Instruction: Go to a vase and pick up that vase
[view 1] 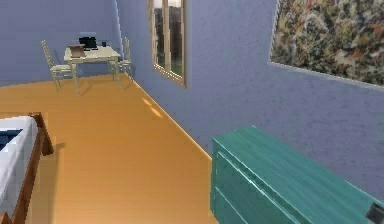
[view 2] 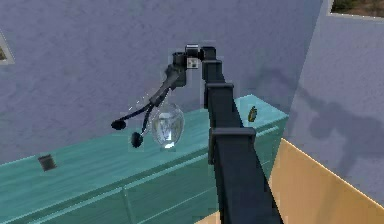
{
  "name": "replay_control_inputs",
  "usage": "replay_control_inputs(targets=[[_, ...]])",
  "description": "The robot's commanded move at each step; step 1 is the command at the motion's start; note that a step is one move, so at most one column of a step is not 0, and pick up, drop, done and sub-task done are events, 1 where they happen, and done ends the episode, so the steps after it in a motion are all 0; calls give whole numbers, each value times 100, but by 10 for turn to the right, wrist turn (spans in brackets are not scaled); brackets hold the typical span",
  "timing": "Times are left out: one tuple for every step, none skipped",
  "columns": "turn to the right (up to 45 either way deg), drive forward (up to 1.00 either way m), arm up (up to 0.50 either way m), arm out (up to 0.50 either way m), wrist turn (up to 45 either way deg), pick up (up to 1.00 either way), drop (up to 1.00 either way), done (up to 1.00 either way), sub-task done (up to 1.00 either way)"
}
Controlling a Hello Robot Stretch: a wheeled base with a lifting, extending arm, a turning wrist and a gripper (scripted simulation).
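Vase (view 2: 167, 127), clear glass, shows just right of the gripper (view 2: 128, 133) fingers, over the dresser (view 2: 90, 175) top; whether it is held cannot be told. Forward view takes in a table (view 1: 92, 52), window (view 1: 168, 40), painting (view 1: 330, 40) and bed (view 1: 10, 155).

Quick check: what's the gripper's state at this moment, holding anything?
Gripper: state cannot be told. A clear vase shows by its fingers against the teal dresser, so whether it is held cannot be told either.
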Motion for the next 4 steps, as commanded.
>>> replay_control_inputs(targets=[[0,0,0,0,450,0,0,0,0],[0,0,0,0,450,0,0,0,0],[0,0,0,0,180,0,0,0,0],[0,0,-30,0,0,0,0,0,0]])
